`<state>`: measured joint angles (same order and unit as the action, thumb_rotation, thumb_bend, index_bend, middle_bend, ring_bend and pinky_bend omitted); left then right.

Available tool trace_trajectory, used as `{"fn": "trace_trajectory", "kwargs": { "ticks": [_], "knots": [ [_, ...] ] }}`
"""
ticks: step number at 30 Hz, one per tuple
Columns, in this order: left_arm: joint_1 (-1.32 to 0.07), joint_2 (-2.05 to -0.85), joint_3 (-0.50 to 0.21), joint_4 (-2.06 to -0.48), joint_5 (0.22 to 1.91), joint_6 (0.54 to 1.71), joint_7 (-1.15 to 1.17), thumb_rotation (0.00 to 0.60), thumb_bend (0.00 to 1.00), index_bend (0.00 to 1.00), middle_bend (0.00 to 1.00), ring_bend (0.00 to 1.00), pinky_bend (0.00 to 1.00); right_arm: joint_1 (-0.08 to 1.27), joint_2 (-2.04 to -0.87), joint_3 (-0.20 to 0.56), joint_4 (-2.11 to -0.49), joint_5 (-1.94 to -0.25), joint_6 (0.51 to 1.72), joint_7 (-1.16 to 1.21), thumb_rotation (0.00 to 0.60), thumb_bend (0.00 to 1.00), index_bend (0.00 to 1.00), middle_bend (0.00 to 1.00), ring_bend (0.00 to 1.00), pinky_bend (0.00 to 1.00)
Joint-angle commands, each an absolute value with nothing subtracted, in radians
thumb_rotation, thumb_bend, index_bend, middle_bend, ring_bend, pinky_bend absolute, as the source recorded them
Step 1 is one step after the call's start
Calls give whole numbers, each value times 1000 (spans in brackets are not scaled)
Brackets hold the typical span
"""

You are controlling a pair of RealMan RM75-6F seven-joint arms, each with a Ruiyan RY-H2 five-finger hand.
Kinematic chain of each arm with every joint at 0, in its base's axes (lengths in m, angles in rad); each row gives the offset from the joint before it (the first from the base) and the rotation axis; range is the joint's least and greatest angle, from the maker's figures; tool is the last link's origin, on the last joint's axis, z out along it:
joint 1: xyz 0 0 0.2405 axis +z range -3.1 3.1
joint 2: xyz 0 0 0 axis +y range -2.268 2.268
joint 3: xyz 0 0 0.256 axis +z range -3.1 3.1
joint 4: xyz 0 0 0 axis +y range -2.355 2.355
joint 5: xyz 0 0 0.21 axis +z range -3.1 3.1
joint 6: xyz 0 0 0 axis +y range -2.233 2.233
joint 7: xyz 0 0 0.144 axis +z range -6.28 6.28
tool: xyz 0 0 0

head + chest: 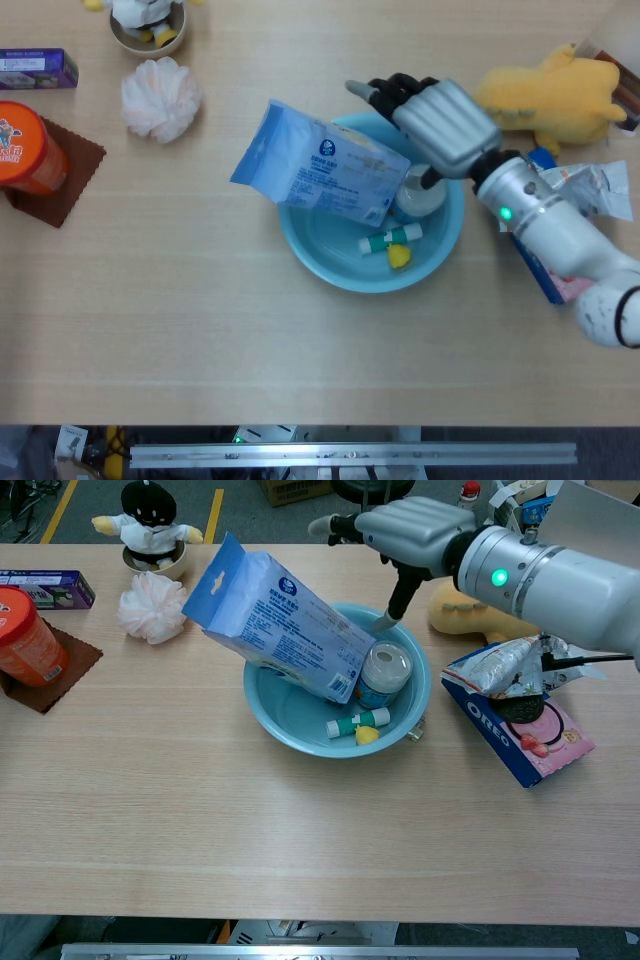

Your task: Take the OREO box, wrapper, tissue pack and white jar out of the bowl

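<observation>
my right hand [440,122] hovers over the far rim of the bowl [330,270], fingers spread and stretched toward the tissue pack [318,170], thumb hanging down just above the jar [421,190]. it holds nothing. my left hand is in neither view.

the oreo box [520,730] and the wrapper [505,667] lie on the desk to the right of the bowl, the wrapper on top of the box, so i judge those two done. the tissue pack leans on the bowl's left rim, half in and half sticking out over the desk; the jar stands upright inside against the right wall, touching the pack's lower corner.

the pack looks soft, light and film-wrapped, so likely slippery and it will buckle if i squeeze the middle. i'd take it across its raised long edge, or by the stiffer flap with the hang-hole at the far end. the jar looks rigid, smooth and round, probably light; a grip around its lid or upper body should do, but it may roll or slip if pinched off-centre.

what lies under the pack in the bowl is hidden. in the head view my hand covers part of the jar and the far rim. the small green tube [390,239] and the yellow bit [399,257] beside it are too small to identify. the pack's print is unreadable.
</observation>
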<state>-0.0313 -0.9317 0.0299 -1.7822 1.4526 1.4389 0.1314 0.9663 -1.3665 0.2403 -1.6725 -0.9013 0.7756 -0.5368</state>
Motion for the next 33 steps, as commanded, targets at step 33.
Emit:
{"fn": "trace_trajectory", "kwargs": {
  "ticks": [33],
  "knots": [
    [-8, -911, 24, -1779, 1428, 1455, 120, 600, 358, 169, 230, 209, 163, 1252, -1513, 240, -1521, -762, 712, -506, 600, 0, 0, 156, 146, 277]
  ]
}}
